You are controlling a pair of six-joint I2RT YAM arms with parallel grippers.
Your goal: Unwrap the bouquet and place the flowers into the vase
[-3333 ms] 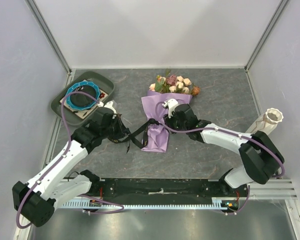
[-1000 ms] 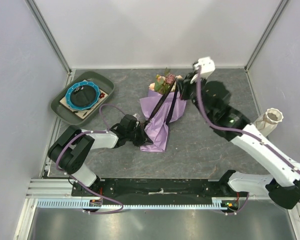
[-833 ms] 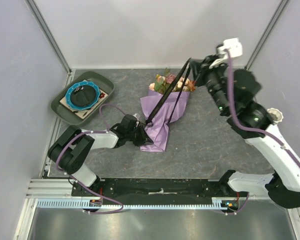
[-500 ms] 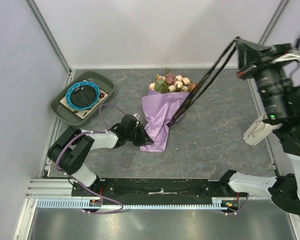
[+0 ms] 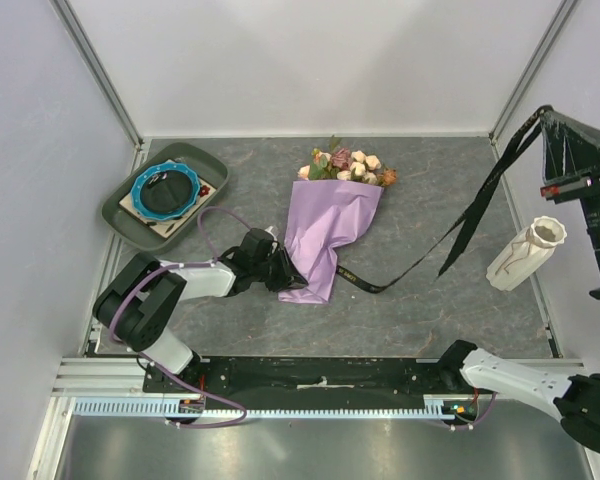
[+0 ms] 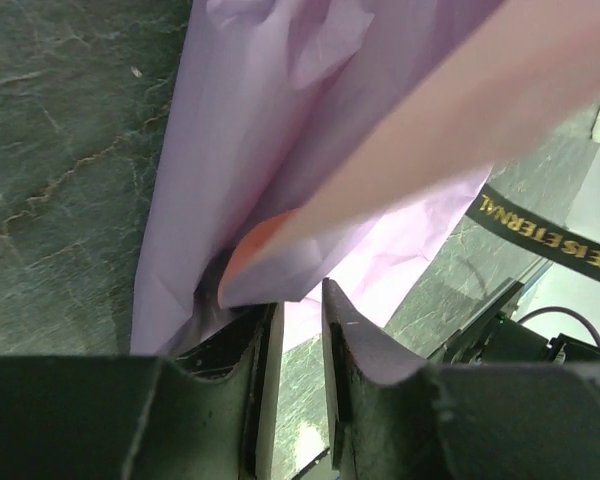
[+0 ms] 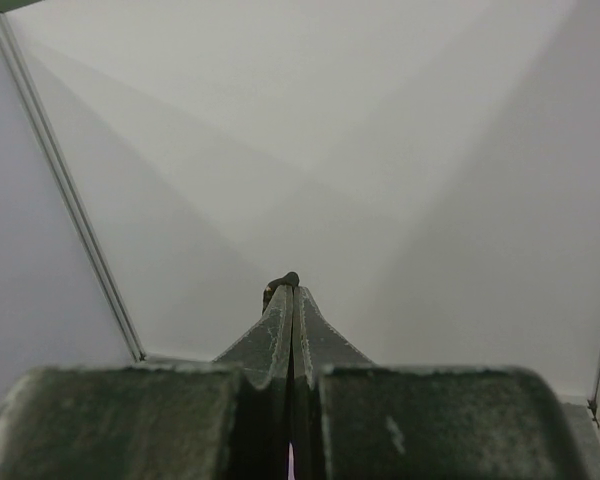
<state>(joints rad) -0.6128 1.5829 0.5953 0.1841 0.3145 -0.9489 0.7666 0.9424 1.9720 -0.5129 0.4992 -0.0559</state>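
The bouquet lies in the middle of the table, its lilac paper cone [image 5: 330, 232] pointing toward me and the flowers [image 5: 350, 167] at its far end. The black ribbon [image 5: 475, 215] is off the cone. It hangs from my right gripper [image 5: 546, 113], raised high at the right and shut on the ribbon's end [image 7: 285, 283], and it trails down to the table [image 5: 365, 283]. My left gripper [image 5: 280, 278] rests at the cone's narrow tip. Its jaws stand slightly open [image 6: 298, 297], the lilac paper [image 6: 380, 240] just beyond the fingertips and none between them. The cream vase [image 5: 525, 254] stands at the right.
A dark green tray [image 5: 120, 205] holding a blue-rimmed ring [image 5: 165, 188] sits at the back left. White walls with metal posts close in the table on three sides. The ribbon's gold-lettered end [image 6: 545, 238] lies on the stone surface beside the cone.
My right gripper has swung up and to the right with the ribbon, pulling it off the cone. The left jaws have parted a little at the cone's tip. The bouquet stays put.
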